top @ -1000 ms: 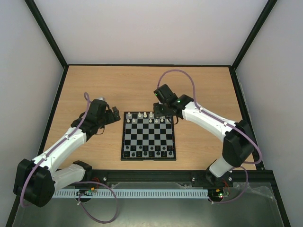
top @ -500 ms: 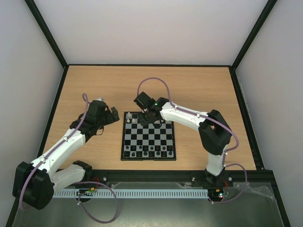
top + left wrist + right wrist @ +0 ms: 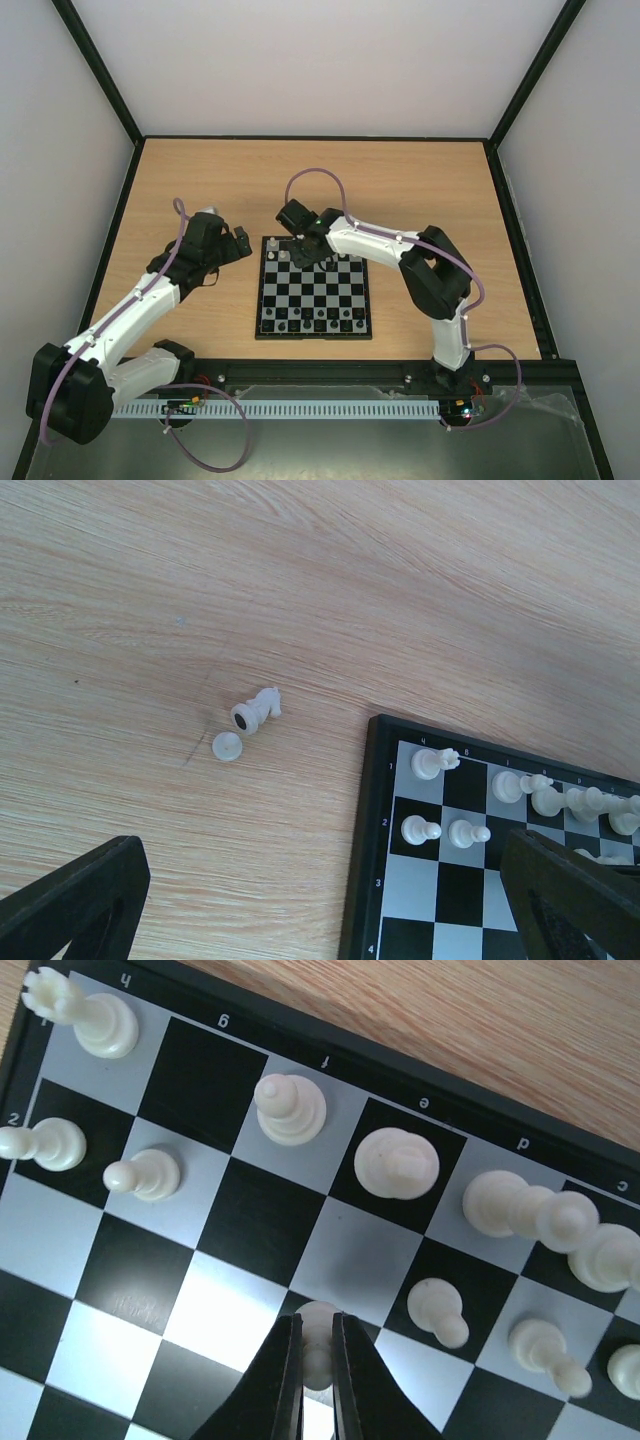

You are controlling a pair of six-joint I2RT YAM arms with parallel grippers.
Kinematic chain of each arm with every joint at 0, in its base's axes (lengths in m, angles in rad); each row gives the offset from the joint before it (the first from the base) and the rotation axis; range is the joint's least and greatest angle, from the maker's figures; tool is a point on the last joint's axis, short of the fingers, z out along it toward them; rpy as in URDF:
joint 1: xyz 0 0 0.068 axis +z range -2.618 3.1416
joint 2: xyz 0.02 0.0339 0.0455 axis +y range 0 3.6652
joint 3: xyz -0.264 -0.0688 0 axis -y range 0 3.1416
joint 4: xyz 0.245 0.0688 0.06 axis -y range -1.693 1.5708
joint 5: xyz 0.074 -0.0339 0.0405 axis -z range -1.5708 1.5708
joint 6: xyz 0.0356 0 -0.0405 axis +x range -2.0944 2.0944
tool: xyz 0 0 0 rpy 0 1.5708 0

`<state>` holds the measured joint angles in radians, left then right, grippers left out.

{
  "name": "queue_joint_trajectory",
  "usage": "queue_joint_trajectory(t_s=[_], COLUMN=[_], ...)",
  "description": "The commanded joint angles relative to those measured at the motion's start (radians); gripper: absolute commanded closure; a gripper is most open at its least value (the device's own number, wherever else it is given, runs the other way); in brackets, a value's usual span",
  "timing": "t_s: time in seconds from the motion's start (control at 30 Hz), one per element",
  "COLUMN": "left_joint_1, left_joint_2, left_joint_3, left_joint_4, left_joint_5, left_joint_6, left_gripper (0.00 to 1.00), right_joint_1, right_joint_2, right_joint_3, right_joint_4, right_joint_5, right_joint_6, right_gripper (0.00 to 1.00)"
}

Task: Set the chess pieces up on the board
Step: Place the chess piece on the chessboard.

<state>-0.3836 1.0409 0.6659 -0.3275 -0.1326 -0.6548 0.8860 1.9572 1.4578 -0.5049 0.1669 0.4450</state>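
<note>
My right jaws are clamped on a white pawn (image 3: 318,1335) at bottom centre of the wrist view. Bare second-row squares of the board (image 3: 260,1222) lie just up-frame of it. My left jaws stand apart.

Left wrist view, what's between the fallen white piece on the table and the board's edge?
Nothing: only bare table separates the fallen piece from the board, shown in the left wrist view.

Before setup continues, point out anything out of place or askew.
A white piece, seemingly a knight, lies on its side on the table, off the board near its corner. A small whitish disc sits beside it, also off the board.
</note>
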Motion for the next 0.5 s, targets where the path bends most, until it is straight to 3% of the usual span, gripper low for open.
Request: queue_joint_trajectory(t_s=[0.0,0.47], left_joint_1=[-0.005,-0.005], left_joint_2=[-0.015,-0.018], left_joint_3=[-0.018,-0.017], left_joint_4=[-0.014,-0.017], left_joint_5=[-0.012,-0.012], left_joint_6=[-0.003,0.001], left_gripper=[0.00,0.01], right_joint_1=[0.006,0.004], right_joint_2=[0.039,0.093], right_joint_3=[0.043,0.073], right_joint_4=[-0.057,-0.061], right_joint_5=[0.042,0.088], right_joint_6=[0.000,0.003], right_gripper=[0.98,0.94])
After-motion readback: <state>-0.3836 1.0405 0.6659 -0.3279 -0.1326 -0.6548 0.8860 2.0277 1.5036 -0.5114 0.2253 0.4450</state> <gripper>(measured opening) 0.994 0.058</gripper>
